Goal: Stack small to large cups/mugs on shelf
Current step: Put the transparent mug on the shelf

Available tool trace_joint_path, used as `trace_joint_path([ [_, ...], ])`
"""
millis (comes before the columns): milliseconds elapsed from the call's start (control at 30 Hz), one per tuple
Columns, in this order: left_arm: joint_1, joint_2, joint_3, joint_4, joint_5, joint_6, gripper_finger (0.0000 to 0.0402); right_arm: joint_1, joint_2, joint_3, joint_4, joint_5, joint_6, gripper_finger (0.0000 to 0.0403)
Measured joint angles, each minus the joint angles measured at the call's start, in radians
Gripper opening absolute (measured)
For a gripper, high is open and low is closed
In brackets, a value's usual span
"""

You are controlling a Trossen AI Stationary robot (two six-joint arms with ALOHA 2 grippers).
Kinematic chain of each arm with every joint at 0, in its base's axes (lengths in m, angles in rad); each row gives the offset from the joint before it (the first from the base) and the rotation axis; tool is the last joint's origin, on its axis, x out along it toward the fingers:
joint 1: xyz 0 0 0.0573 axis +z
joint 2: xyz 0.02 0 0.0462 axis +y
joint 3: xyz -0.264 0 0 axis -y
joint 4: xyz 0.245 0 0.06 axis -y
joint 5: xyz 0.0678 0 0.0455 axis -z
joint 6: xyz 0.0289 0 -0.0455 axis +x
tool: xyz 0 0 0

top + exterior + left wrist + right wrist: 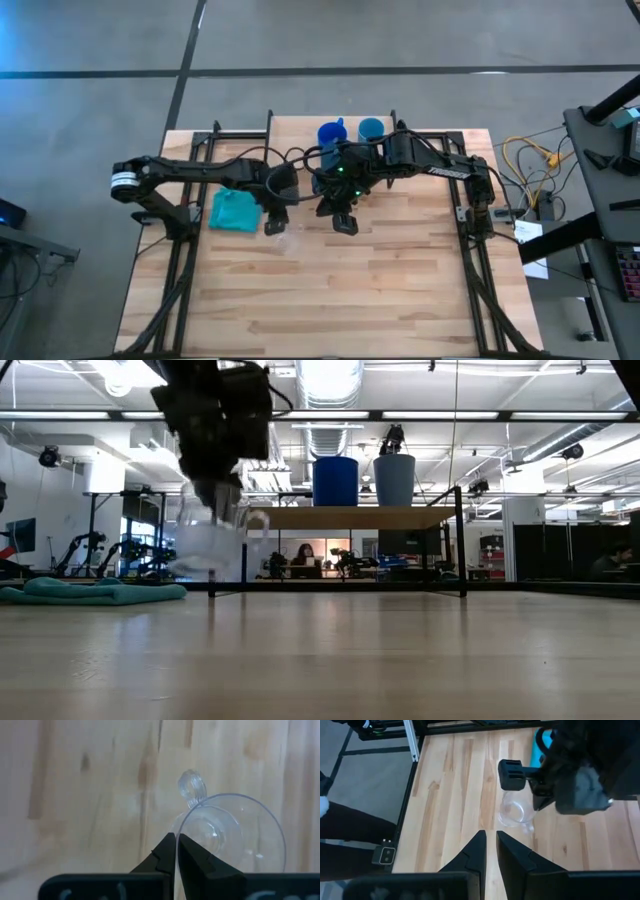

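The small clear cup (230, 840), which has a little handle (191, 787), hangs at my left gripper (176, 845), which is shut on it; the low view shows the clear cup (205, 548) above the tabletop. The left gripper (275, 220) is left of the table's middle. On the shelf (355, 517) at the far edge stand the dark blue mug (335, 481) and the light blue cup (394, 479), on their bases, side by side. My right gripper (345, 222) hovers shut and empty near the middle, right of the clear cup (515, 812). My left gripper pinches the clear cup's rim (177, 831) near the handle, one finger looking to be inside the wall and one outside. It comes from above, pointing down. The cup is lifted clear of the table and hangs tilted below the fingers.
A teal cloth (235, 210) lies on the table left of the left gripper. Black frame rails (185, 270) run along both table sides. The near half of the tabletop (340, 300) is bare wood.
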Motion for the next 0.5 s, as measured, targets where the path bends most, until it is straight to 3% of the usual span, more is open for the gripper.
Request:
trace_joint_path([
  [233,-0.002,-0.083,0.092,-0.002,-0.096,-0.172,0.0000,0.000,0.000,0.000,0.000,0.000,-0.007,0.0038],
  [500,-0.002,-0.152,0.241,-0.009,-0.284,-0.201,0.0000,0.000,0.000,0.000,-0.001,0.000,-0.011,0.0038],
])
